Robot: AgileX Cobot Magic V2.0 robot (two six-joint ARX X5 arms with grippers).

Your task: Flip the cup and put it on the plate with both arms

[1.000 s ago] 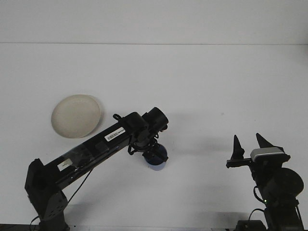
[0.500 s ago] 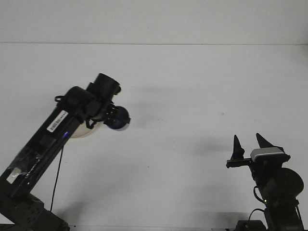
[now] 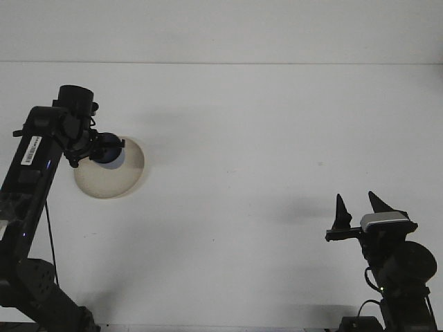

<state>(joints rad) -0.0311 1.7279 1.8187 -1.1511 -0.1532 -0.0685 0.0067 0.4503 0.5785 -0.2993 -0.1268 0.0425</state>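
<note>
Front view, change: we see the left hand (image 3: 109,149) has swung further toward the bench's left edge since half a second ago, when it hung just right of the plate; it has come over the plate's upper part.
Front view, cup: the blue cup (image 3: 107,151) has travelled with it, from near the bench's front middle a second ago to above the plate (image 3: 114,181); we cannot tell whether it touches the plate, nor which way its mouth faces.
Front view, left hand: closed around the cup, the dark fingers hiding only part of it.
Front view, plate: cream, round, near the bench's left edge, in the same spot as before; the left arm (image 3: 38,162) covers its left rim.
Front view, right hand: the right hand (image 3: 358,207) is unchanged, parked by the bench's front right corner with its two pointed fingers spread wide and nothing between them.
Front view, bench: the white bench (image 3: 263,138) lies bare between the two arms, which are well apart.
</note>
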